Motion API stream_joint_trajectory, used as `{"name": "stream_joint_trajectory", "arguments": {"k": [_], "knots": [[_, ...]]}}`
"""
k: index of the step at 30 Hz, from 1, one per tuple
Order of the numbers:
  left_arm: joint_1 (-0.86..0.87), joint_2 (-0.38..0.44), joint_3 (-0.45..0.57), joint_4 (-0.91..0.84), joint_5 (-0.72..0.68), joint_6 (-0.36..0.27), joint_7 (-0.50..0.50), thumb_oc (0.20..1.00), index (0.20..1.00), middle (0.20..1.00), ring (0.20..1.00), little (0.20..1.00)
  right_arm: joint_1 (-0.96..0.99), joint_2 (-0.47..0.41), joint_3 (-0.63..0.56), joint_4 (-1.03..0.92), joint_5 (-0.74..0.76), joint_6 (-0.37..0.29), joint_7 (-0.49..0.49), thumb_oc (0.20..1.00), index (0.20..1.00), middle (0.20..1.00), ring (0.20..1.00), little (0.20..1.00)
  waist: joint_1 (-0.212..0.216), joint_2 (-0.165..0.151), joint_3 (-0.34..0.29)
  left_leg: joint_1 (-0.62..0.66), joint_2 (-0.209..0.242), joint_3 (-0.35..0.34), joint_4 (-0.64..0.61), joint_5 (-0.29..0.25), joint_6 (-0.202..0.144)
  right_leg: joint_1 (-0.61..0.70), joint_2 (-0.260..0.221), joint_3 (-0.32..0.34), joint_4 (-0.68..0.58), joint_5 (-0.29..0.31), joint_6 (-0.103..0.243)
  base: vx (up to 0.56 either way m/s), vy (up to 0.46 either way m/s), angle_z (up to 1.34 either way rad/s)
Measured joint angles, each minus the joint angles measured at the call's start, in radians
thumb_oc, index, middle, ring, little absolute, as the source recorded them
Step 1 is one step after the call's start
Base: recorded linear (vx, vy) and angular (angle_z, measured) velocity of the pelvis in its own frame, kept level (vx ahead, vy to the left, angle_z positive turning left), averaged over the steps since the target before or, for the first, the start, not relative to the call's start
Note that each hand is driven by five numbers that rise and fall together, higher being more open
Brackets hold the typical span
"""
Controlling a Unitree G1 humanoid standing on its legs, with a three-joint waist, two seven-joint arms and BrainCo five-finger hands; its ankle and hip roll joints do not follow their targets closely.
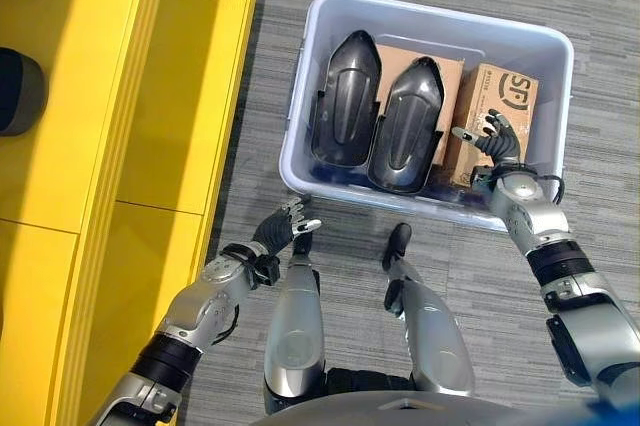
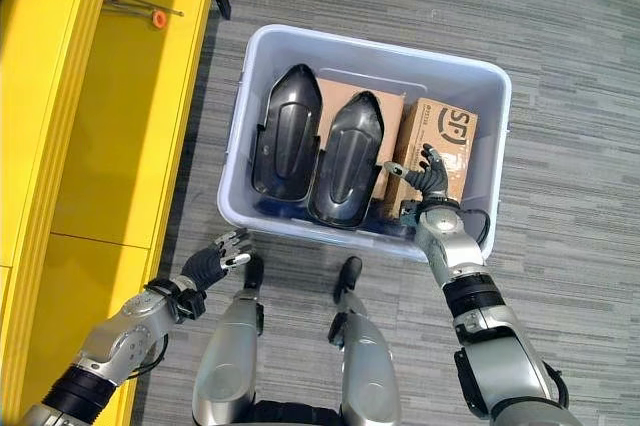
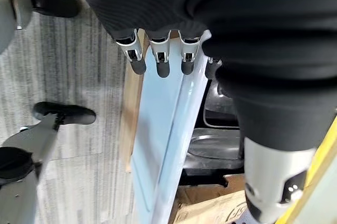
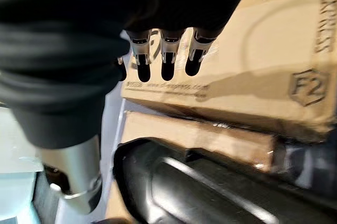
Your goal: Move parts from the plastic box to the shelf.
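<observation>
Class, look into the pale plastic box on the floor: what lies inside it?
Inside the pale plastic box lie two black moulded shells side by side, over a flat cardboard box, with a smaller cardboard carton beside them. The shells hide whatever lies beneath.

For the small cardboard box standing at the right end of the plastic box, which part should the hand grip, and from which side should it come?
Probably the upper edge, from above. The small cardboard box stands on edge between the plastic box wall and the larger cardboard box, but its top and its long side facing the shells are free. The open right hand hovers at it already.
</observation>
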Motion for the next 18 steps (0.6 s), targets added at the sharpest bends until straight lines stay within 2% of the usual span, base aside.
{"name": "stream_joint_trajectory", "arguments": {"k": [7,13,18], "knots": [[-0.002,-0.012,-0.001,0.0,-0.011,-0.021,-0.001,1.0,1.0,1.0,1.0,1.0,-0.016,0.002,0.0,-0.147,0.0,-0.011,-0.014,1.0,1.0,1.0,1.0,1.0,0.01,0.002,0.0,-0.026,-0.011,0.006,-0.015,0.013,0.002,-0.038,-0.011,0.005,0.003,0.006,-0.001,-0.03,0.048,0.0],[-0.008,-0.019,-0.001,0.008,-0.021,-0.036,-0.001,1.0,1.0,1.0,1.0,1.0,-0.052,0.006,0.0,-0.084,-0.014,0.025,-0.042,1.0,1.0,1.0,1.0,1.0,0.018,0.006,0.0,-0.029,-0.018,0.015,-0.016,0.015,0.005,-0.047,-0.018,0.016,0.006,0.008,0.001,-0.03,0.043,-0.03],[-0.017,-0.039,-0.008,0.052,-0.021,-0.035,-0.001,1.0,1.0,1.0,1.0,1.0,-0.099,0.002,0.0,-0.089,-0.051,0.024,-0.055,1.0,1.0,1.0,1.0,1.0,0.016,0.012,0.0,-0.08,-0.022,0.016,-0.002,0.019,0.011,-0.101,-0.024,0.019,0.023,0.01,0.0,-0.01,0.029,-0.01]]}}
